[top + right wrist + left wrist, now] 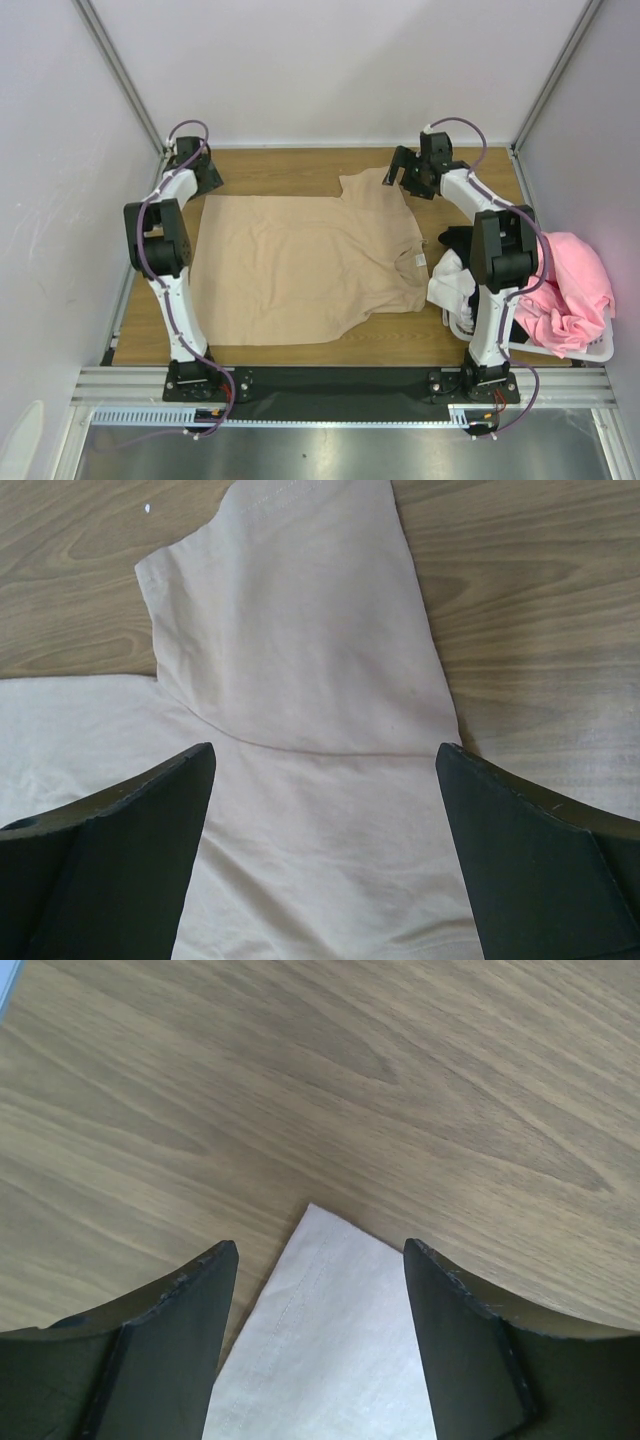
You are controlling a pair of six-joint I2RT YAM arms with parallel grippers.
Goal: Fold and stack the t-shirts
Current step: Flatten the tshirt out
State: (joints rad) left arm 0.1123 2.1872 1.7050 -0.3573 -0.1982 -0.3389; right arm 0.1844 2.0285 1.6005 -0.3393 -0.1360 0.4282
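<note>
At the near right edge of the light wooden table, beside the right arm's base, stands a white plastic laundry basket. A crumpled pink cloth shirt is heaped in it. A bunched white shirt hangs over its left side, with a black shirt just behind that.

In the middle of the table a light tan short-sleeved cotton t-shirt lies spread flat. Its collar points toward the basket and its hem toward the left arm.

At the far left, the left gripper hangs over the shirt's far hem corner. Its black fingers stand apart on either side of the corner and grasp nothing.

At the far right, the right gripper hovers over the shirt's far sleeve, where it joins the body. Its jaws are spread wide and released, and the sleeve lies flat on the wood beyond them.
</note>
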